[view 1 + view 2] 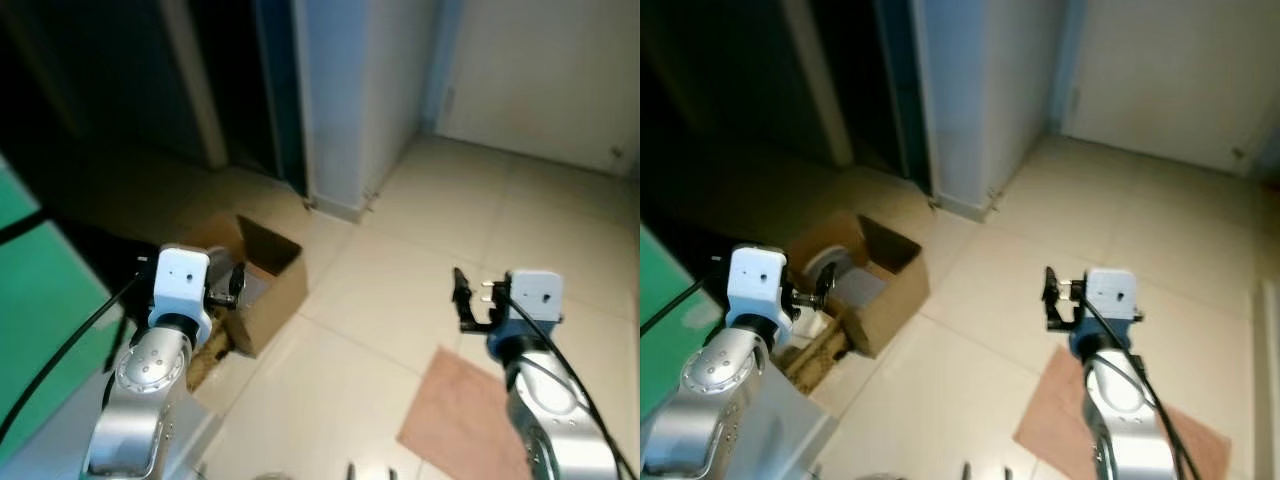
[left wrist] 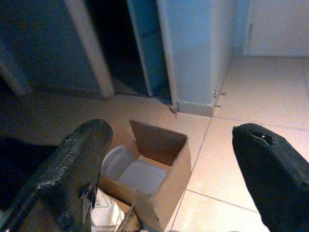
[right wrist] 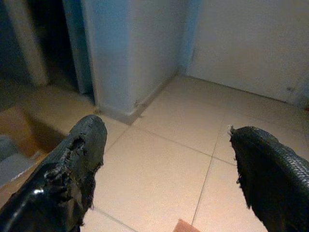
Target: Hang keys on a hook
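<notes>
At the far left a flat green panel [image 1: 30, 300] sits beside the left arm, with a black cable crossing it.

The left gripper [image 2: 169, 179] is raised over an open box [image 1: 262, 290]. Its two black, rough-textured fingers [image 2: 72, 169] are spread wide with nothing between them. This reads as a carry or search posture, not a grasp.

The box is plain brown cardboard with its flaps folded up. It stands on the floor [image 1: 400, 300] just beside the left arm. Inside lies a round, pale, dish-like item [image 2: 116, 162]; what it is made of cannot be determined.

Behind the box, a pale wall corner [image 1: 340, 100] meets the smooth, glossy cream tiles.

The right gripper [image 3: 164, 169] is held out over bare floor, fingers also spread and empty. A thin pinkish mat [image 1: 465, 420] lies flat beneath the right arm.

Keys and hook cannot be located. The task appears to be at the search stage.
</notes>
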`<state>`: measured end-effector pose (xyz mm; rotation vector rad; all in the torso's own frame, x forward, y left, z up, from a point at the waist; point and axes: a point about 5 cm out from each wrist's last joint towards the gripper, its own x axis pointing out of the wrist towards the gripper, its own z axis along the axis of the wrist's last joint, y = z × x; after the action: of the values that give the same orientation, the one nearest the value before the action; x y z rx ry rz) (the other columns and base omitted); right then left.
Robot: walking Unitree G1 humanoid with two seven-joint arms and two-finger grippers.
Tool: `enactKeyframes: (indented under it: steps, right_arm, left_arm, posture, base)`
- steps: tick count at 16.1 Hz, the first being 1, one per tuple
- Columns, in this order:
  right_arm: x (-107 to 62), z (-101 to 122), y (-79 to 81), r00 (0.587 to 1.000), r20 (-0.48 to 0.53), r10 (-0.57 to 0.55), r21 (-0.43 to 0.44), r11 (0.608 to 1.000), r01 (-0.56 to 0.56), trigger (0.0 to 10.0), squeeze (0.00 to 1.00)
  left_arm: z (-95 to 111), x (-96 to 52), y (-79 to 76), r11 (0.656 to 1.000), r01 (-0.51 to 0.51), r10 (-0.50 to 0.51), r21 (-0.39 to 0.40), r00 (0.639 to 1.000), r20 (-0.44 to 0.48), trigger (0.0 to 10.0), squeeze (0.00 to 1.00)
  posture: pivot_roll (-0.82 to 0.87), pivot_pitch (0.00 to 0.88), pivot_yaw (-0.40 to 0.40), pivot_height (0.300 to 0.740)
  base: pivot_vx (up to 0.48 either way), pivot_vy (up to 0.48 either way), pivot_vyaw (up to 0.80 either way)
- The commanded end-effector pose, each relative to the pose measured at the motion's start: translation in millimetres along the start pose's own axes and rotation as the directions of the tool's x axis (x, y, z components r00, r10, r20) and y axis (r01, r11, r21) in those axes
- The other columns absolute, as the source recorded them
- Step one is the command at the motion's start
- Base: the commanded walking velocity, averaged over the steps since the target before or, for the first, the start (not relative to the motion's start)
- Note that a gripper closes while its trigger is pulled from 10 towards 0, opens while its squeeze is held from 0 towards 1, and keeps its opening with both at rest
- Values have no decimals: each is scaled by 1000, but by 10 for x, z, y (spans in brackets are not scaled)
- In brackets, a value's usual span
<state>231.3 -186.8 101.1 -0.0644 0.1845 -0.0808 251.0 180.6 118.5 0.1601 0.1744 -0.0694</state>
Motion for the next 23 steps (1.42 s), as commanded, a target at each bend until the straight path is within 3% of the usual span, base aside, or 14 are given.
enactKeyframes:
  steps: [1,5,6,8,16,19,21,23]
  right_arm:
    - [11,44,86,999,41,36,-18,999,-35,10000,1000]
    - [46,105,48,999,43,8,7,1000,-8,10000,1000]
    - [28,82,28,1000,28,-4,26,1000,4,10000,1000]
    - [-7,31,7,1000,9,-30,24,999,29,10000,1000]
    - [-6,41,1,999,1,-50,79,996,50,10000,1000]
    - [28,9,20,999,-38,-27,89,996,30,10000,1000]
    - [30,-15,92,999,-44,25,19,1000,-24,10000,1000]
    - [32,-2,101,999,-38,-1,72,997,3,10000,1000]
  left_arm:
    - [-43,-24,21,1000,6,-6,-15,999,-33,10000,1000]
    - [-30,-30,-28,999,35,-35,-2,999,-21,10000,1000]
    - [-18,-47,-113,992,123,-122,21,992,-20,10000,1000]
    - [-75,-40,-108,992,119,-117,33,992,-56,10000,1000]
    - [-58,60,-171,986,164,-163,29,986,-38,10000,1000]
    - [-47,103,-139,989,135,-134,51,990,-34,10000,1000]
    - [18,84,-26,998,31,-32,45,999,8,10000,984]
    - [36,91,23,994,10,-12,111,1000,14,10000,945]
  posture:
    - [-83,0,19,740]
    - [-97,0,20,740]
    - [-98,0,17,740]
    - [-105,0,17,740]
    - [-123,0,34,740]
    - [-98,0,28,740]
    - [-95,0,22,740]
    - [-87,0,21,740]
  base:
    - [0,0,800]
    - [0,0,800]
    - [0,0,800]
    - [0,0,800]
    - [0,0,800]
    - [0,0,800]
    - [0,0,800]
    - [0,0,800]
